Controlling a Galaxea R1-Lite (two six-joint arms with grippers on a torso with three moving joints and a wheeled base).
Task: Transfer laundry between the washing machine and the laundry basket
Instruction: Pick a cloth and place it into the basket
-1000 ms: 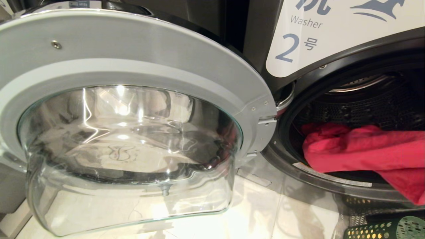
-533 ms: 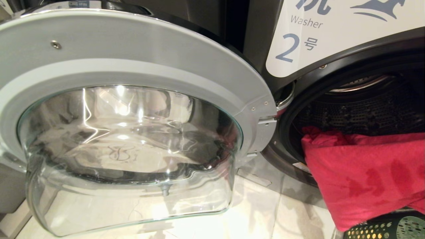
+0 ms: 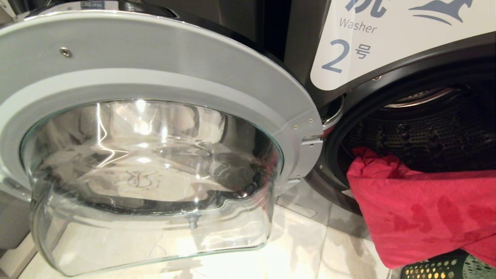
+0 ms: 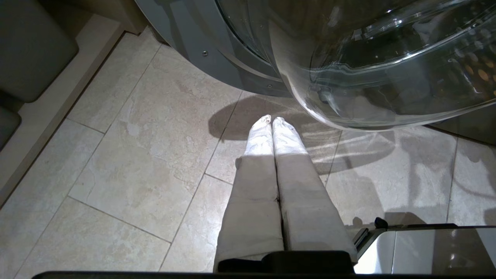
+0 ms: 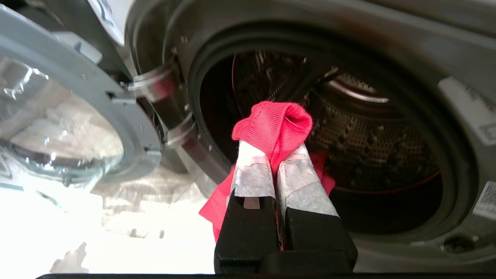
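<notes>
Washing machine: one, label 2; your view shows the door swung wide and the drum dark.
Red garment: one; you see it hanging from the drum mouth over the basket.
Laundry basket: one, green, only its rim showing below the cloth.
Right hand: your fingers clamped on the garment's red fold.
Left hand: fingers pressed together, empty, over floor tiles.

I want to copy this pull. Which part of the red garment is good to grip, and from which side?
Probably a bunched fold at the edge of the red garment, as the right gripper holds now: approach from outside the washing machine opening, since the cloth already drapes over the door lip.
</notes>
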